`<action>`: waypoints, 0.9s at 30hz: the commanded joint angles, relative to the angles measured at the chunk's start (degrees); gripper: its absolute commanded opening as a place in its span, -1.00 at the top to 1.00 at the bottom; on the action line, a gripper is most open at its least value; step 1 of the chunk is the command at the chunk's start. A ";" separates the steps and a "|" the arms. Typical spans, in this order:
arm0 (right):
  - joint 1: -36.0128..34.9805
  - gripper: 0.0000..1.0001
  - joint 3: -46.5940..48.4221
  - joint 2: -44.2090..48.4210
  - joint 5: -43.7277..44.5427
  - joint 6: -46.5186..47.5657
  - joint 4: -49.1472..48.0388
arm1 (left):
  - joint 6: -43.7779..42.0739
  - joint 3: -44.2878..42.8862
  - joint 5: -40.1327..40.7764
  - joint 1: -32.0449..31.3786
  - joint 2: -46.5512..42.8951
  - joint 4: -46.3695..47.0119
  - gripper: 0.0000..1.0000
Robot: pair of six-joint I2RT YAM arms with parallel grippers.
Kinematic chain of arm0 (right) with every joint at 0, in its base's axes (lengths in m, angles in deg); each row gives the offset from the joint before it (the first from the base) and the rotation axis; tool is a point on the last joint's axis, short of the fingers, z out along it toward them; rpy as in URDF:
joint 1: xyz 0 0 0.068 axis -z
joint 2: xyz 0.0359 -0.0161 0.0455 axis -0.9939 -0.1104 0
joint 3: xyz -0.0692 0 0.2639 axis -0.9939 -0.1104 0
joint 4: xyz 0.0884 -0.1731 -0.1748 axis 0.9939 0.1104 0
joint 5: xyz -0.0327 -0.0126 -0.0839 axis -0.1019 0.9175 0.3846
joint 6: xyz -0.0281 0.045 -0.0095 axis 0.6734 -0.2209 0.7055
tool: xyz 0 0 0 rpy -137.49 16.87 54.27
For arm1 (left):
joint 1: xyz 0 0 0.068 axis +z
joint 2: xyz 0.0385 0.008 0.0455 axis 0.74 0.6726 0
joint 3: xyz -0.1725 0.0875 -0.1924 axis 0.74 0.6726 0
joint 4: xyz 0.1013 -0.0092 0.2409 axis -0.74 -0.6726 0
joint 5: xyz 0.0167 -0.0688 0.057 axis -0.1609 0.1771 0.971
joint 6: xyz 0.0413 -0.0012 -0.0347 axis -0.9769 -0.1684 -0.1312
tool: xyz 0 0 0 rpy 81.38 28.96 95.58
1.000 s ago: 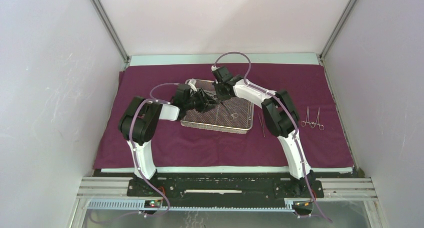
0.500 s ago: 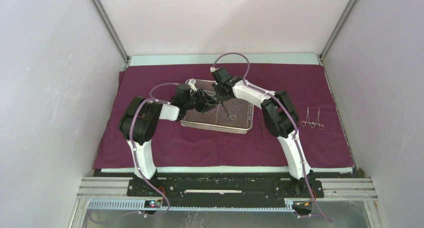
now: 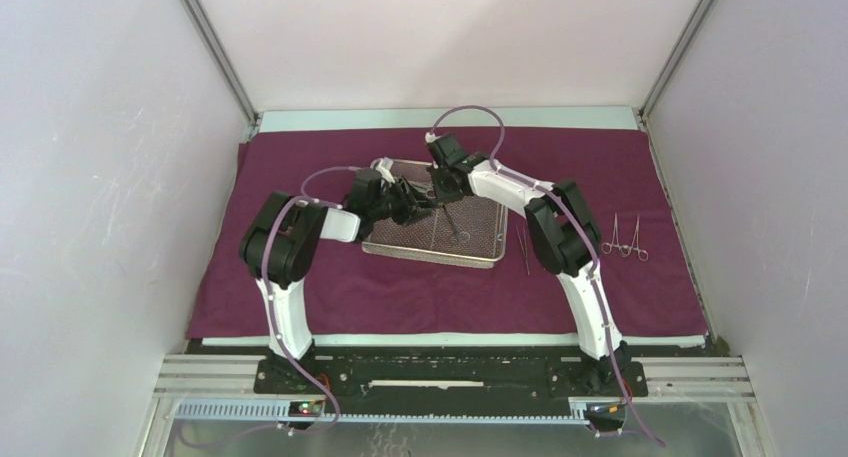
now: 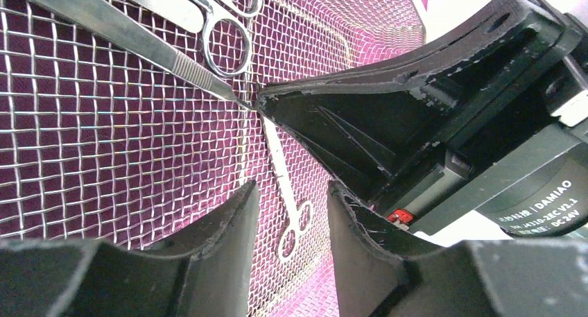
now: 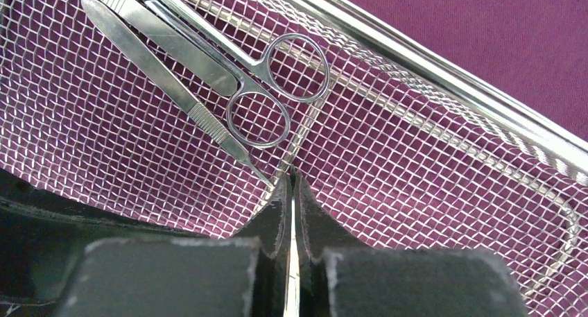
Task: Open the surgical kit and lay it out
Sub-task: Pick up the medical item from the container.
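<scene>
The maroon cloth wrap (image 3: 400,297) lies spread flat over the tabletop (image 3: 330,120), its near edge just ahead of the arm bases. On the cloth to the right, two ring-handled forceps (image 3: 625,240) lie side by side, and a thin straight instrument (image 3: 522,247) rests just beside the right edge of the wire-mesh tray (image 3: 480,254), which sits in the middle of the cloth. Both arms reach into the tray. The left hand (image 4: 291,192) hangs low over the mesh with its fingers partly apart and holds nothing. The right hand (image 5: 292,182) is pinched fully closed on a thin ring-handled instrument (image 4: 290,223), whose loops hang below it, seen through the left hand's gap. Just beyond the right fingertips, scissors (image 5: 270,88) and tweezers (image 5: 173,88) lie side by side on the tray floor. The motor housing (image 4: 541,199) behind the right hand reads "DAMIAO" and "DC 24V"; a finer line between them is too small to read reliably.
</scene>
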 commanded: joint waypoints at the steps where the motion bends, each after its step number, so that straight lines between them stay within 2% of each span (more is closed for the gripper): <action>1: 0.04 1.00 -0.60 4.56 -0.34 -1.92 2.05 | 0.26 -2.61 -0.48 -0.32 0.45 1.78 0.07; 27: -0.32 1.00 -1.81 7.54 -0.52 -2.78 1.46 | -1.71 -7.27 1.63 -3.56 3.89 -2.26 0.08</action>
